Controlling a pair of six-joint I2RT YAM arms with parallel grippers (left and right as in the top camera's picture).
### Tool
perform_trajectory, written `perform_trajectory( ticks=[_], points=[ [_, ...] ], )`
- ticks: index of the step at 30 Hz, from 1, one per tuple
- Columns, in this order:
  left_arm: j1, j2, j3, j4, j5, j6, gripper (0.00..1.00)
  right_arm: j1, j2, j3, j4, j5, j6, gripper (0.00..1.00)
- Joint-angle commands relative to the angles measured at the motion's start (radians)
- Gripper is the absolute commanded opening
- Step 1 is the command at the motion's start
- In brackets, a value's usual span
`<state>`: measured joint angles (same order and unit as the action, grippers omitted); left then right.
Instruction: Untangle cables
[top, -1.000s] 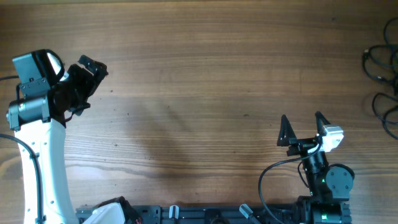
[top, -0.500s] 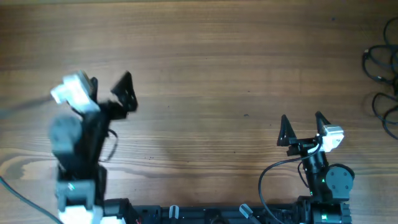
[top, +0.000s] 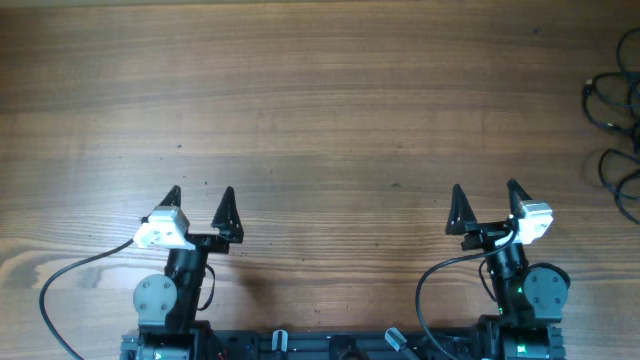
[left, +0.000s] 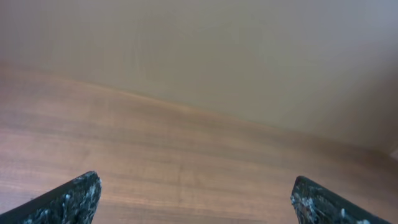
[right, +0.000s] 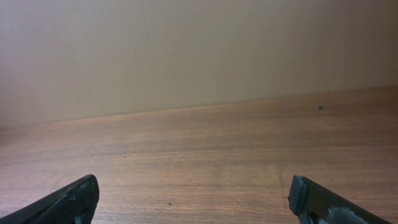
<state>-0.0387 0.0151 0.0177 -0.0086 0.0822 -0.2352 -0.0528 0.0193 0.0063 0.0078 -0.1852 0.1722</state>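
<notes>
— Along the right edge of the surface, seen from overhead, lie the cables: dark loops, partly cut off by the frame, so how they cross one another cannot be told.
— How much room is around them?
— Plenty. Bare wood runs from the loops all the way across to the left edge. Both arms sit at the near edge, well apart from the cables and from each other.
— And the jaws?
— On the left arm the jaws stand apart with only air between them, and it is the same on the right arm. Each wrist view shows just two dark fingertips at the bottom corners.
— What else do the wrist views give?
— Both look low across the wood to a pale wall. The left one is soft and tilted. The right one shows a small dark speck far off, too small to name. The cables show only from overhead.
</notes>
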Motion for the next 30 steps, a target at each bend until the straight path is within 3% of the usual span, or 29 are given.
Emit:
perform_trajectory(
  ticks=[1, 30],
  points=[
    [-0.004, -0.012, -0.011, -0.067, -0.014, 0.026, 1.0, 0.006, -0.008, -0.001, 0.005, 0.014, 0.012, 1.0],
    [-0.003, -0.009, -0.011, -0.064, -0.013, 0.026, 1.0, 0.006, -0.008, -0.001, 0.005, 0.014, 0.013, 1.0]
  ],
)
